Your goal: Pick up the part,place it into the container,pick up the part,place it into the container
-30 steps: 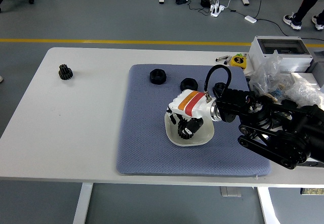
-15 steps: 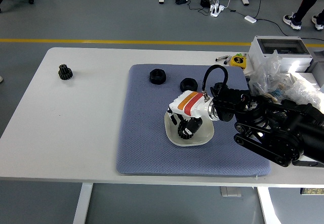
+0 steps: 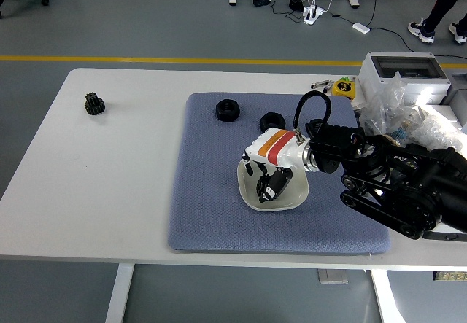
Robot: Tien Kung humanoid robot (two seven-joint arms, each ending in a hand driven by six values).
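Still alone at far left on the white worktop (image 3: 131, 184): a black gear part (image 3: 93, 103). Two black ring parts (image 3: 228, 109) on the blue mat (image 3: 211, 206). Right hand (image 3: 268, 164) lifted slightly over the white container (image 3: 292, 200), fingers (image 3: 265, 187) loosely curled; grip on any part impossible to tell.

No text, label, brand or number can be read anywhere

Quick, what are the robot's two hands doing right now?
Left hand: not in view.
Right hand: over the white bowl, fingers curled; whether it holds a part cannot be told.
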